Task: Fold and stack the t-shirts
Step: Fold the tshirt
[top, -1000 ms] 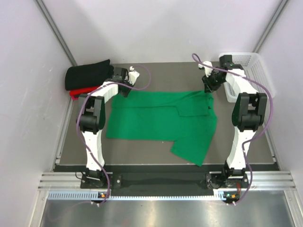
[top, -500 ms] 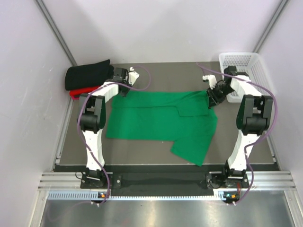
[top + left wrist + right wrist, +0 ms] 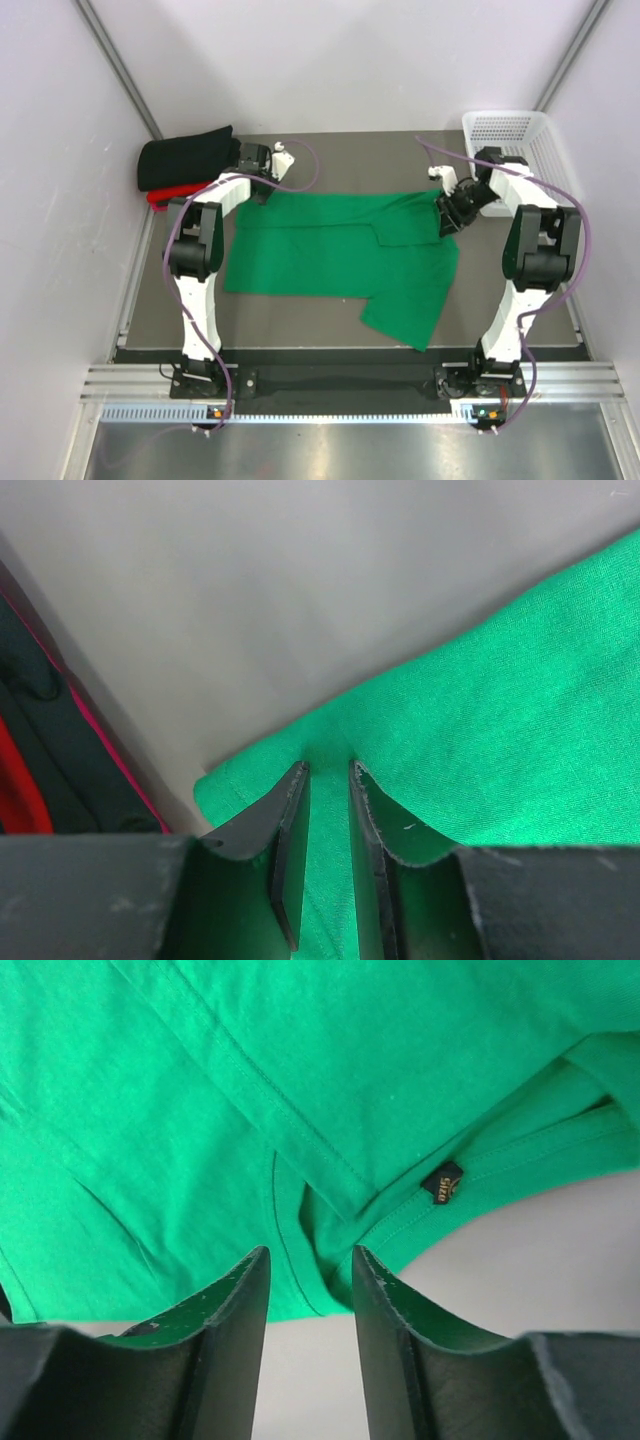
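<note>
The bright green t-shirt (image 3: 340, 255) lies spread on the dark table, part folded, with one flap hanging toward the near right. My left gripper (image 3: 262, 190) is at its far left corner. In the left wrist view the gripper (image 3: 328, 768) stands nearly closed with green cloth (image 3: 520, 700) between its jaws. My right gripper (image 3: 447, 212) is at the shirt's far right corner. In the right wrist view it (image 3: 310, 1252) is open and empty just above the collar hem (image 3: 250, 1080), near the black size label (image 3: 442, 1181). The folded black t-shirt (image 3: 185, 155) lies on the red t-shirt (image 3: 160, 197) at the far left.
A white mesh basket (image 3: 535, 135) stands at the far right corner, close behind the right arm. The table (image 3: 340, 160) is walled in by pale panels on the left, back and right. A purple cable loops over each arm.
My right gripper has moved from beside the basket down and nearer, onto the green shirt's far right corner. The left gripper and the shirts have not moved.
</note>
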Tool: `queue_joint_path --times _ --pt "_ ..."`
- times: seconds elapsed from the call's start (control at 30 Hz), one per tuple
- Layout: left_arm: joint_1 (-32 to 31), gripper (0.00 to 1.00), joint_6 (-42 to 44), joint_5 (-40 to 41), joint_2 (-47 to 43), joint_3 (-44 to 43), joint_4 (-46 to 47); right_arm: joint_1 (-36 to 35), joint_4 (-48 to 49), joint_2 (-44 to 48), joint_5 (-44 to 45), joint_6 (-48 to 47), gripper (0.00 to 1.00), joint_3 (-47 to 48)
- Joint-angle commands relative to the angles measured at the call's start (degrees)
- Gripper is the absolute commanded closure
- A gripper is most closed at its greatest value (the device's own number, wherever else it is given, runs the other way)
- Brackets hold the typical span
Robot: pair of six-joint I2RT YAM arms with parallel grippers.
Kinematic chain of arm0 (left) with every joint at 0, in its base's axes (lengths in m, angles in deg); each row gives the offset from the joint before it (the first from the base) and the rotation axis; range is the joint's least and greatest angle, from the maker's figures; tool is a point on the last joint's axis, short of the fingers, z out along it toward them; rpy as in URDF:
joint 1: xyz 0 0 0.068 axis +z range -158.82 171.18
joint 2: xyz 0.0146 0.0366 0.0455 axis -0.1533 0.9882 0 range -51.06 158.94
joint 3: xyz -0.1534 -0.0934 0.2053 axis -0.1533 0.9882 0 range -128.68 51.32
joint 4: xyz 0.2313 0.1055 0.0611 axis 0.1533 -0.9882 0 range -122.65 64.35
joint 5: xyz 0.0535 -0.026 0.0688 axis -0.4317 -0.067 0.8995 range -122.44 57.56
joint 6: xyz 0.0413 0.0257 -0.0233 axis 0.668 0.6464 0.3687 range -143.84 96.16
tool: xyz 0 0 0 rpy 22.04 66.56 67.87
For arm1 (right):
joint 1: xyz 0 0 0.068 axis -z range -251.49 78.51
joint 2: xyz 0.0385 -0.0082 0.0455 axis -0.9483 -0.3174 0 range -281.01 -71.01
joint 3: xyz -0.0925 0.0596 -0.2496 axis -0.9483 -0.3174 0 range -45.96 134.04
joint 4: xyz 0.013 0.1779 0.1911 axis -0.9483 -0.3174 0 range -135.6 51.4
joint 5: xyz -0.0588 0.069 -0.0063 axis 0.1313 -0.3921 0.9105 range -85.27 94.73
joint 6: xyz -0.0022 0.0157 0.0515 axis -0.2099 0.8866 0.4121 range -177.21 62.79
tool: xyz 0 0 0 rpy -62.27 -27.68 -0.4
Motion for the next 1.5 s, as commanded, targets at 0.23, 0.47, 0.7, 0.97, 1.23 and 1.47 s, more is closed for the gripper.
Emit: queue_joint_path --times 0.23,0.47,0.7,0.97,1.23,1.47 --pt "-0.1 0.73 0.6 1.0 -2.9 1.5 1.9 -0.6 -0.7 -6.7 -1.1 -0.1 0.61 4.7" --pt "-0.1 0.73 0.7 0.9 -2.9 1.3 1.8 -1.4 1.1 -7.8 0.7 0.5 0.61 5.0" --pt "-0.4 0.73 0.8 1.1 -2.3 0.8 1.9 -1.9 1.3 -9.2 1.0 0.7 0.62 5.0" --pt "-0.4 0.73 1.0 1.5 -2.2 0.8 2.2 -2.5 1.0 -9.5 1.4 0.3 0.63 4.7" --pt "-0.5 0.73 1.1 1.5 -1.9 0.6 2.2 -3.0 1.0 -10.0 2.7 0.4 0.68 4.7" --pt "-0.4 0.73 0.8 1.3 -1.5 0.4 2.3 -3.2 3.8 -6.8 5.6 1.1 0.8 2.1"
